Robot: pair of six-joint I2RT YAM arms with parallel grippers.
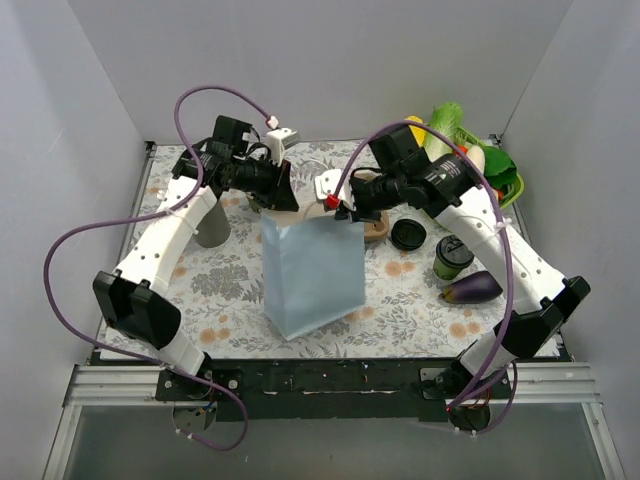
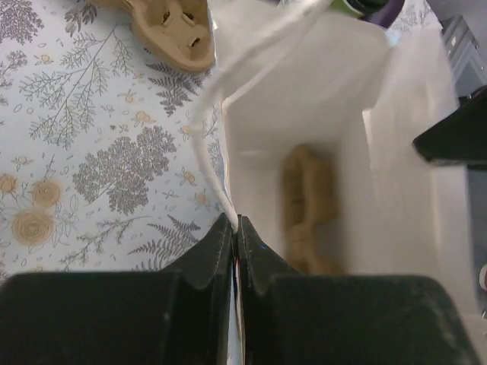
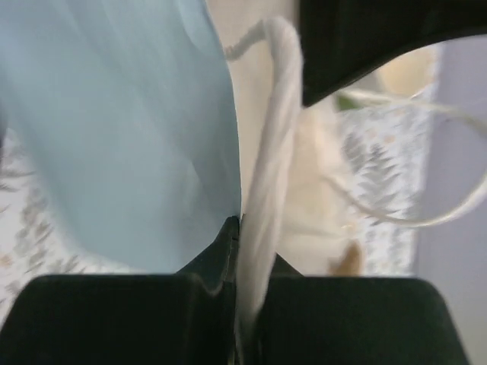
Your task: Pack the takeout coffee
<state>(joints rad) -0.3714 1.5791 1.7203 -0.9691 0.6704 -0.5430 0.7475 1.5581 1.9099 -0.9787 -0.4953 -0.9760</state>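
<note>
Cream-and-green paper with a black lid, the takeout coffee (image 1: 452,257) appears to stand upright on the floral tablecloth (image 1: 225,280). It is well to the right of the pale blue paper bag (image 1: 312,275) and outside it. No claw touches the cup. Between cup and bag lies a loose black lid (image 1: 408,235). A purple aubergine (image 1: 472,289) rests just beside the cup, on the side away from the bag.

The bag is held up, open and tilted, over the cloth. The left gripper (image 2: 234,226) is pinched tight on the bag's left rim, its fingers pressed together with the paper and a cord handle between them. The right gripper (image 3: 240,226) is likewise clamped on the opposite rim, catching the white cord handle (image 3: 266,152) along with the paper. A brown cardboard cup carrier (image 2: 308,209) lies inside the bag at the bottom. A second carrier (image 2: 171,26) sits on the cloth just outside the bag.
</note>
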